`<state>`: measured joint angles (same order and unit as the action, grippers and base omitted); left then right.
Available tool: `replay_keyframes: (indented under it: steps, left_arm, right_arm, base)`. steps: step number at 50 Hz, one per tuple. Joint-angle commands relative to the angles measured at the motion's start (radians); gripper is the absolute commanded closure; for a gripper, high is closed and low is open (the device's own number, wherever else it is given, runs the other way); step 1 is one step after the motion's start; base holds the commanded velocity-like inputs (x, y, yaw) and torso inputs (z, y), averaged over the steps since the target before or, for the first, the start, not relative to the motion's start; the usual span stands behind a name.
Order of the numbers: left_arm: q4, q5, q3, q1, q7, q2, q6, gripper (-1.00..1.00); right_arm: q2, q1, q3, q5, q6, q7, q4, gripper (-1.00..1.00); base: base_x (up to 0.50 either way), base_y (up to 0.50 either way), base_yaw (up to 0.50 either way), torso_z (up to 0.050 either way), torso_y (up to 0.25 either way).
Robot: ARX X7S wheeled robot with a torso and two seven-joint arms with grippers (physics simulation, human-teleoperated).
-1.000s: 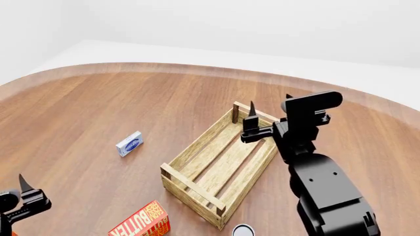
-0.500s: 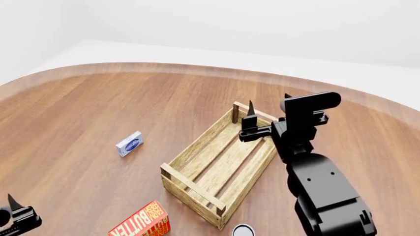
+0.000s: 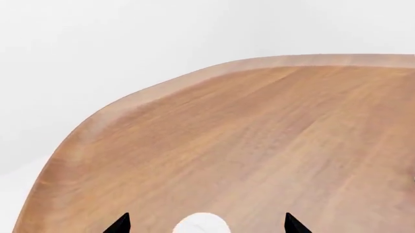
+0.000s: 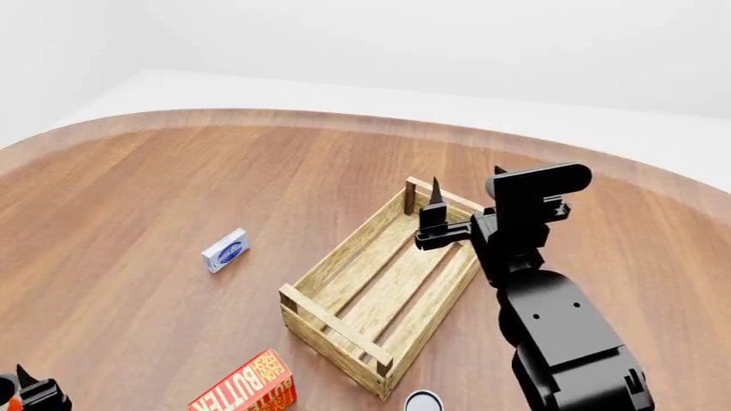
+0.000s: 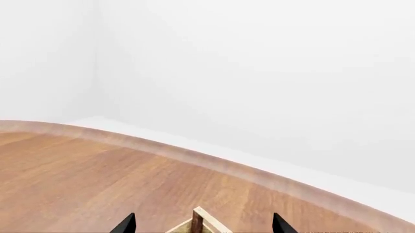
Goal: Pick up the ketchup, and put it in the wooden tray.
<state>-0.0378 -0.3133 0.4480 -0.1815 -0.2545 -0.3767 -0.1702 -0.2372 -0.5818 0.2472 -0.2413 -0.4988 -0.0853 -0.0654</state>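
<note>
The ketchup shows only as its white cap (image 3: 202, 224) at the edge of the left wrist view, and as an orange-red sliver (image 4: 5, 403) at the bottom-left corner of the head view. My left gripper (image 3: 206, 226) is open, with one black fingertip on each side of the cap and a gap to each. The wooden tray (image 4: 342, 265) stands mid-table, empty. My right gripper (image 4: 439, 204) is open and empty above the tray's far right corner. The tray's corner post (image 5: 197, 221) shows between its fingertips.
A red-and-orange butter box (image 4: 246, 386) lies near the front edge, left of the tray. A small blue-and-white box (image 4: 225, 250) lies to the tray's left. A can top (image 4: 423, 401) shows at the bottom edge. The round table's rim (image 3: 97, 121) curves beyond the left gripper.
My left gripper has dropped towards the bottom-left corner of the head view, down around the ketchup. My right gripper has shifted slightly, staying over the tray's far corner.
</note>
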Motion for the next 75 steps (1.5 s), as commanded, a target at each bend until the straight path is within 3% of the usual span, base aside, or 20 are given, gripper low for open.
replay_keyframes:
  steps: [1, 32, 57, 58, 75]
  left_arm:
    - [0.022, -0.011, 0.007, 0.003, -0.004, 0.001, -0.015, -1.00]
    - [0.127, -0.038, 0.001, 0.041, 0.009, -0.003, -0.049, -1.00]
    - [0.282, -0.012, -0.059, 0.203, 0.032, -0.023, -0.013, -1.00]
    - [0.293, -0.012, -0.060, 0.211, 0.033, -0.022, -0.009, 1.00]
    - [0.351, -0.026, -0.054, 0.262, 0.041, -0.023, 0.012, 1.00]
  right_arm:
    - [-0.001, 0.001, 0.004, -0.004, 0.006, -0.003, 0.007, -1.00]
    - [-0.005, -0.003, 0.016, -0.012, 0.005, -0.016, 0.006, -1.00]
    - [-0.010, 0.001, 0.018, -0.016, 0.004, -0.034, 0.010, -1.00]
    - [-0.010, 0.001, 0.018, -0.016, 0.004, -0.035, 0.011, -1.00]
    - [-0.014, 0.004, 0.014, -0.023, 0.007, -0.047, 0.012, -1.00]
  base:
    - [0.00, 0.00, 0.00, 0.000, 0.000]
    - [0.00, 0.00, 0.00, 0.000, 0.000]
    - [0.00, 0.00, 0.00, 0.000, 0.000]
    - [0.00, 0.00, 0.00, 0.000, 0.000]
    - [0.00, 0.00, 0.00, 0.000, 0.000]
